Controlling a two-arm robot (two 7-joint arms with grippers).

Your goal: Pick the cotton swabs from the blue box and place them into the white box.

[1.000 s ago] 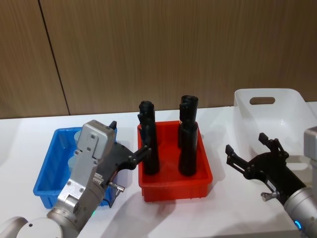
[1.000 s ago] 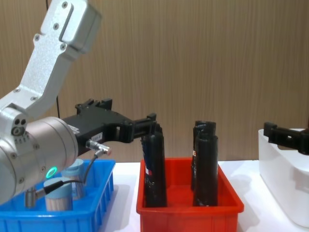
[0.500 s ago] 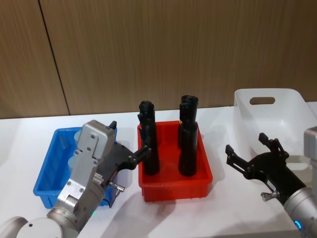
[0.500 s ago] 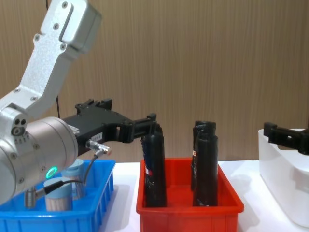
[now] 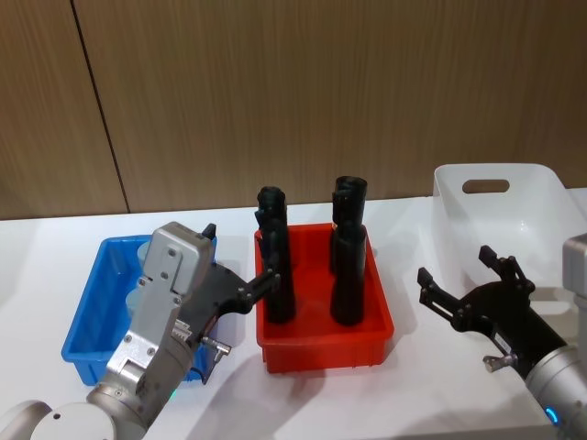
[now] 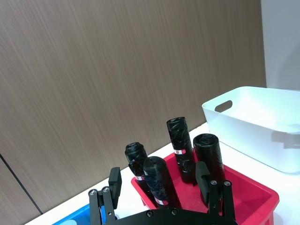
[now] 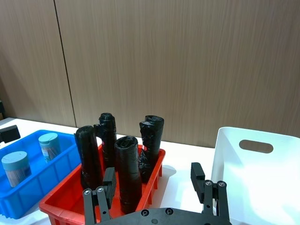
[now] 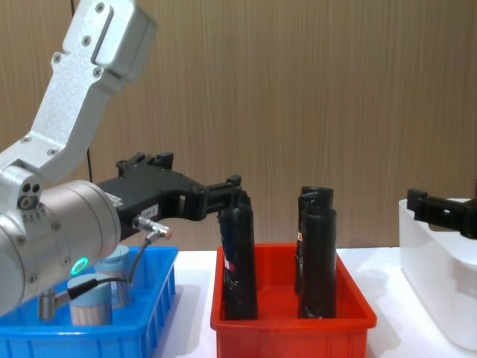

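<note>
With the left gripper (image 5: 238, 255) spread empty at the red bin's left edge, we advise drawing it clear of the red bin (image 5: 321, 350) and lowering squarely around one tub of cotton swabs (image 7: 49, 143) inside the blue box; the right gripper (image 5: 454, 264), also spread, hangs by the white box (image 5: 518, 220).

No readable text, tube labels (image 6: 178, 151) illegible

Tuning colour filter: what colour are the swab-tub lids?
The cotton swabs have pale blue-grey lids; right wrist view shows best.
</note>
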